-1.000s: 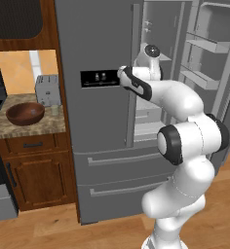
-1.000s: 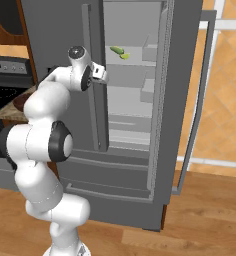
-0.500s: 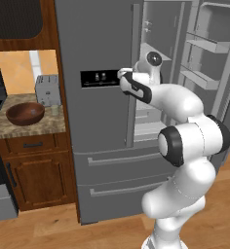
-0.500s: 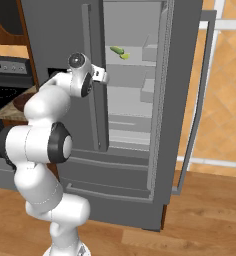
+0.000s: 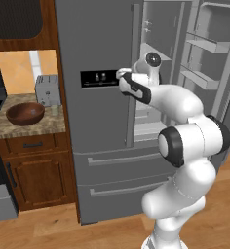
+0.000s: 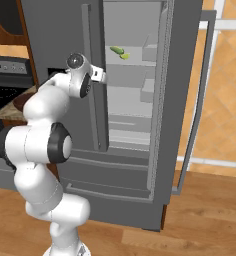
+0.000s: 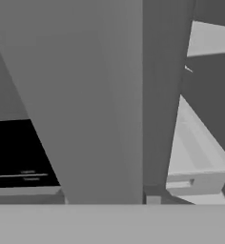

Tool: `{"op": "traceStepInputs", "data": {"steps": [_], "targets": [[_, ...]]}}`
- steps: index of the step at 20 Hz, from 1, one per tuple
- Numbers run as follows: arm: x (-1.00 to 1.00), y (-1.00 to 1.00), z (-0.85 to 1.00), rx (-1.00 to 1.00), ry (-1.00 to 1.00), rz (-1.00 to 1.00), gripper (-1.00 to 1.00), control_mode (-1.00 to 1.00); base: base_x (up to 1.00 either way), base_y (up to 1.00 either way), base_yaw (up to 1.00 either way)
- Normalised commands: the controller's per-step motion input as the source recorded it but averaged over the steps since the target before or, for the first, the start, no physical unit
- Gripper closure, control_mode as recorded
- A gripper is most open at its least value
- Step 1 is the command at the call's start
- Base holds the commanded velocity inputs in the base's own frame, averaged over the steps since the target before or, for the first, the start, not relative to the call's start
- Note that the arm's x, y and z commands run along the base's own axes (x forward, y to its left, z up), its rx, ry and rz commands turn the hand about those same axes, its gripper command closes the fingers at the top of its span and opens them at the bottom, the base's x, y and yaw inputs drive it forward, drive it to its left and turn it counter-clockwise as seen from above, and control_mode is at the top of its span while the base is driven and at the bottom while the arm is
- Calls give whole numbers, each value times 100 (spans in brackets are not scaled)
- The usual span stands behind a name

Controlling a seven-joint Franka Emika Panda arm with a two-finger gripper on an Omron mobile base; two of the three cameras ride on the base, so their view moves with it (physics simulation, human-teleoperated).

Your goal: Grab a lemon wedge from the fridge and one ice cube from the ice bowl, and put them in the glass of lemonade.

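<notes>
Up close from the left base view, the pincer (image 5: 123,74) sits at the end of the bent white arm, right against the front of the fridge (image 5: 95,44), at the inner edge of the closed left door where its long handle runs, with the black dispenser panel (image 5: 99,78) just to its left. Whether its jaws are released or clenched I cannot tell from here, as the hand hides them. Well off to the pincer's left and lower, the ice bowl (image 5: 25,113) rests on the speckled tabletop (image 5: 34,127), with the silver toaster (image 5: 47,89) behind it and the glass of lemonade (image 5: 54,110) just beside the bowl's right rim. To the pincer's right the fridge's right door (image 5: 212,53) stands swung open, its door shelves showing. From the right base view, the pincer (image 6: 103,76) again meets the left door's vertical handle (image 6: 98,80); its fingertips are hidden, so the grip stays unclear. Above it and to its right, on an upper fridge shelf (image 6: 130,61), lie a small green thing (image 6: 117,50) and a yellowish lemon wedge (image 6: 124,56), touching or nearly so. From the hand view, a broad grey door surface (image 7: 86,95) looms very near, the black panel (image 7: 19,152) off to one side and pale shelves (image 7: 195,157) to the other.
</notes>
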Motion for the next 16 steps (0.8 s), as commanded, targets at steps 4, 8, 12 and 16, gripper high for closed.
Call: {"op": "traceStepInputs", "data": {"steps": [4, 8, 12, 16], "targets": [[-42, 79, 32, -1, 0, 6, 100, -100, 0, 0, 0], [-71, 91, 41, -2, 0, 11, 100, -100, 0, 0, 0], [-92, 94, 42, -3, 0, 14, 100, -100, 0, 0, 0], [-100, 99, 43, -4, 0, 15, 100, -100, 0, 0, 0]]}}
